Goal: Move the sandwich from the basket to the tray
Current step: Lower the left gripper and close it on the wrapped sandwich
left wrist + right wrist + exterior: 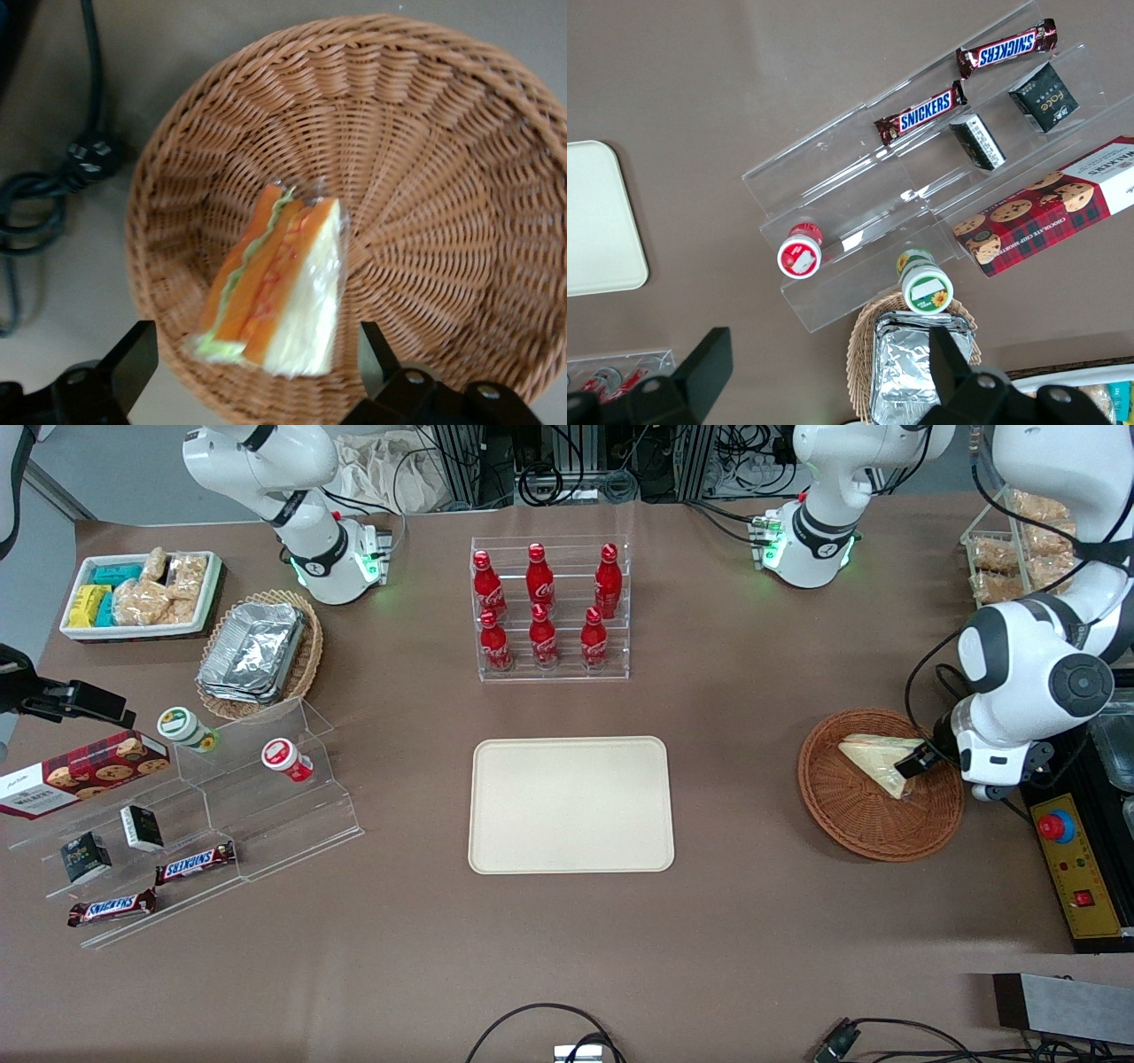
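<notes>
Front view, reading left to right: we see a stepped clear display (221, 815) with 2 Snickers bars (197, 862) toward the parked arm's end of the table, the cream tray (570, 804) bare at the centre, and the round wicker basket (880, 784) toward the working arm's end. The sandwich (877, 760) lies in that basket, wrapped, its orange filling showing in the left wrist view (279, 283). Our left arm's gripper (917, 762) hangs low over the sandwich with its fingers (133, 363) spread wide, 1 on each side and holding nothing. We judge the pick-up to be the step in hand. Next, the gripper would need to drop a little, pinch the wedge across its flat sides, lift it clear of the rim and carry it to the tray.
</notes>
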Robot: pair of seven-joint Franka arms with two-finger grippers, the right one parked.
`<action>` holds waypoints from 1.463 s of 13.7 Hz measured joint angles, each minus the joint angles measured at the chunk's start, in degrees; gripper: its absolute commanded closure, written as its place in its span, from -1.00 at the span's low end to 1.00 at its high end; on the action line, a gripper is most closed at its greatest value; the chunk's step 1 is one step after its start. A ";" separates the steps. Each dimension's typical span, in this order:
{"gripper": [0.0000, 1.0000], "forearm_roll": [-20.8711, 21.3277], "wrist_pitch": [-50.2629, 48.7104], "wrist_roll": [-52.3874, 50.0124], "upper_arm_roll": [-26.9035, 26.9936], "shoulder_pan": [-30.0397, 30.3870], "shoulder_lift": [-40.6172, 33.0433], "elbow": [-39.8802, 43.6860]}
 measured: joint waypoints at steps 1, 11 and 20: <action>-1.00 -0.89 2.06 -0.96 -0.03 -0.03 1.53 -0.09; 1.00 -2.85 1.18 1.30 -0.09 -0.05 4.93 0.35; 1.00 -3.12 -27.01 3.98 -2.95 -0.57 2.32 21.68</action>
